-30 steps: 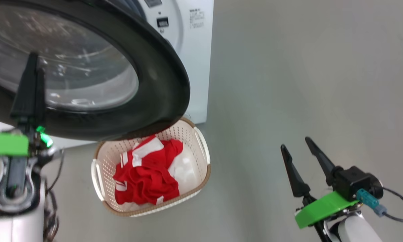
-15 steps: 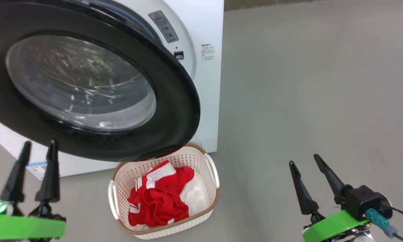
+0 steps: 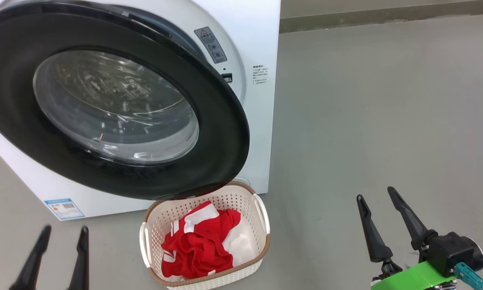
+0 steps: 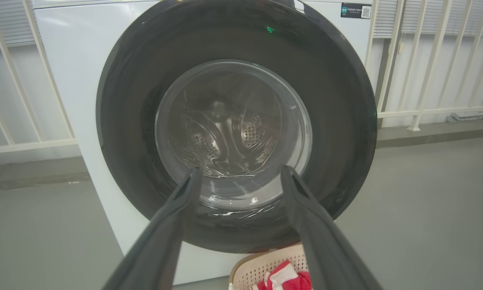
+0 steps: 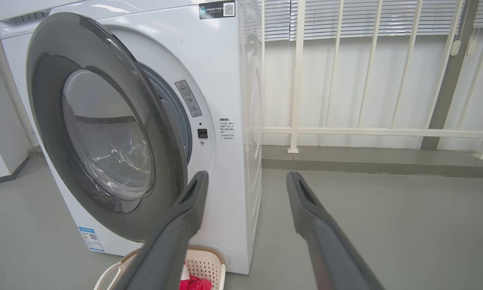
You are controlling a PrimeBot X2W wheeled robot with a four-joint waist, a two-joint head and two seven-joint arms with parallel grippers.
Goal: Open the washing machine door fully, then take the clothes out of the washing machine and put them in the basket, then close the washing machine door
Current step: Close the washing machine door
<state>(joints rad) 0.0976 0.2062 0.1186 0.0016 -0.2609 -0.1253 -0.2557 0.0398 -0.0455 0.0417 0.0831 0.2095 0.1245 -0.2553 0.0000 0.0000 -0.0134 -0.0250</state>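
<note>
Washing machine (image 3: 261,40): a white front-loader is being observed standing on the grey floor (image 3: 366,100), with a white railing (image 5: 366,131) behind it.
Door (image 3: 116,104): the round, black-rimmed door is being found ajar, swung out at an angle from the machine's front. In the right wrist view a gap is showing at its latch side. In the left wrist view the steel drum (image 4: 229,137) is being seen through the glass.
Basket (image 3: 156,225): it is being found on the floor just in front of the machine's lower right corner, its rear rim overhung by the door's bottom edge.
Clothes (image 3: 201,249): red fabric with white stripes is being contained in the basket, bunched toward its left and middle.
Left fingers (image 3: 81,249): they are being held spread apart and empty, low in front of the door and clear of it.
Right fingers (image 3: 370,229): they are being held spread apart and empty above the floor, to the right of the basket and apart from it.
</note>
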